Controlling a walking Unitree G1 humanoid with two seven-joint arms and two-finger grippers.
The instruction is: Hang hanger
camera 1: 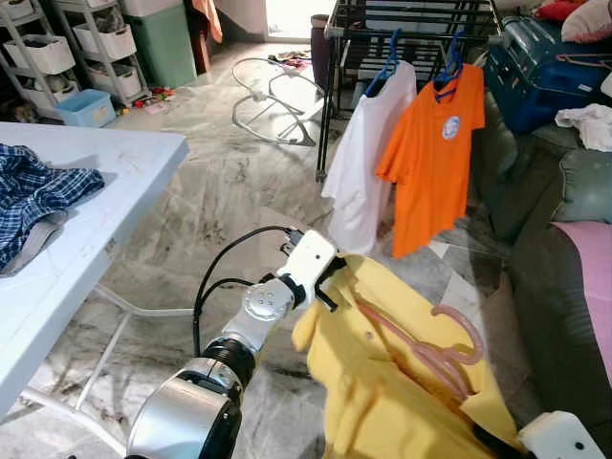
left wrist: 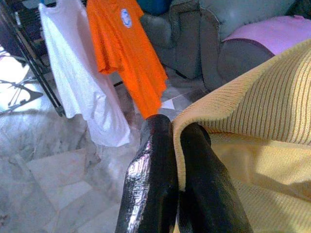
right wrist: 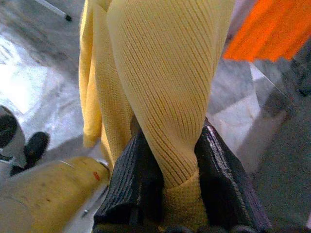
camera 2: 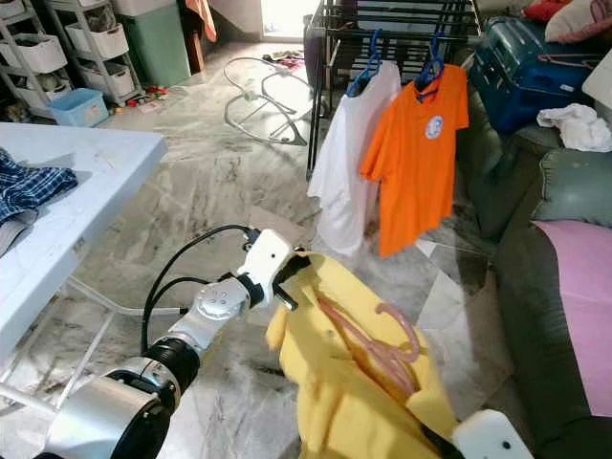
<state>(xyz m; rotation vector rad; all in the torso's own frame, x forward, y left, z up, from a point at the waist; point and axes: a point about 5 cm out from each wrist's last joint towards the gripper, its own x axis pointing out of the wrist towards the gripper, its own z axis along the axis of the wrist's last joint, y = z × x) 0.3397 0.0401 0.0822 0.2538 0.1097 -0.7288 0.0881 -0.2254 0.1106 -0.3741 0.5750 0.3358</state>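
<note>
Drying rack [camera 1: 402, 29] ahead, white + orange shirts hung. Yellow shirt [camera 1: 382, 382] on pink hanger [camera 1: 430, 349], midair between grippers. Left gripper [left wrist: 177, 133] clamped on collar edge; right gripper [right wrist: 180, 160] clamped on bunched knit. Soft, light, floppy; better hold by stiff hanger hook.

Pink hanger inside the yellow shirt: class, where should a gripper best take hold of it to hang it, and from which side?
Probably grip the pink hanger at the neck just below its curled hook, coming from above, since that part pokes free of the yellow shirt while the arms lie under fabric. Both the left gripper and right gripper are shut on the shirt.
</note>
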